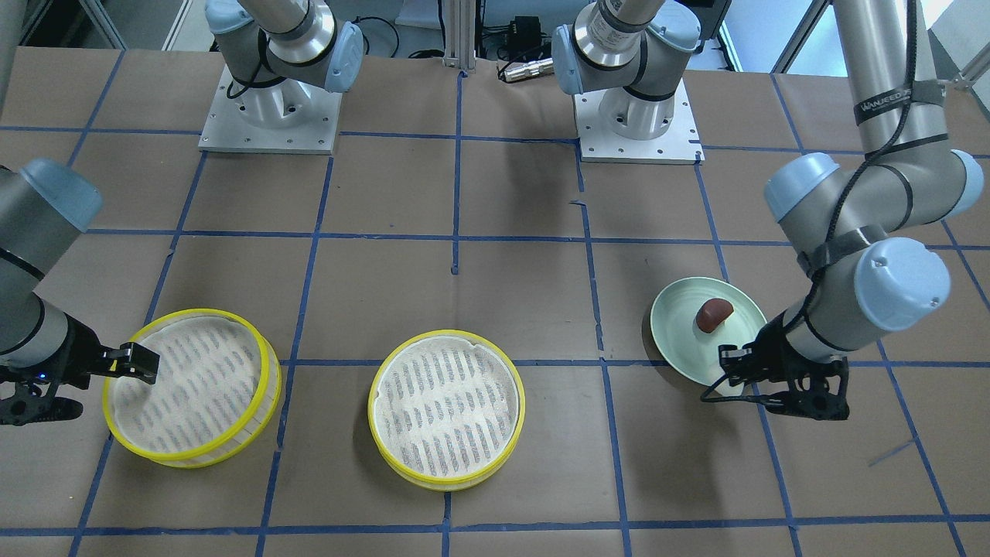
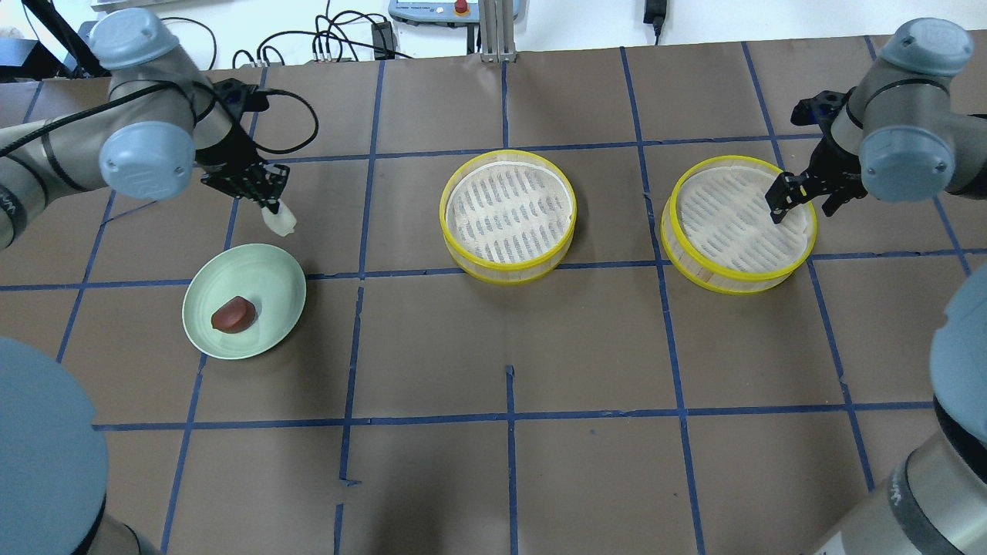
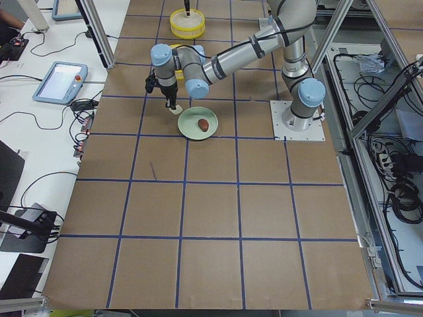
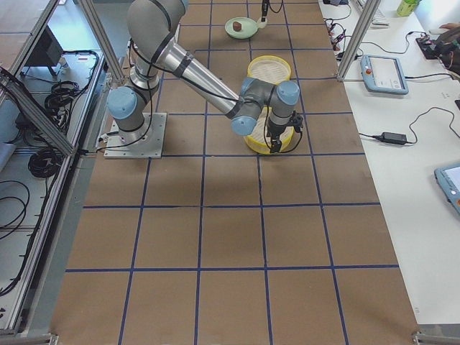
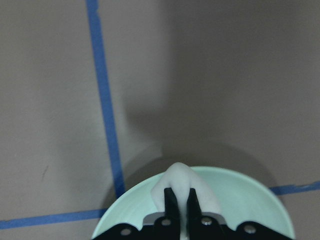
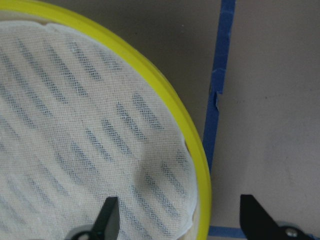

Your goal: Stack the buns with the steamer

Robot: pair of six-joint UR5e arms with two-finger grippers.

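Observation:
My left gripper is shut on the white bun and holds it just above the far rim of the pale green plate. The left wrist view shows the jaws pinching the white bun over the plate. The reddish-brown bun lies on the plate; it also shows in the front-facing view. Two yellow-rimmed steamers with white cloth liners stand on the table, one in the middle and one on the right. My right gripper is open, its jaws straddling the right steamer's rim.
The table is brown paper with a grid of blue tape lines. Both arm bases stand at the robot's side. Cables and a control box lie beyond the far edge.

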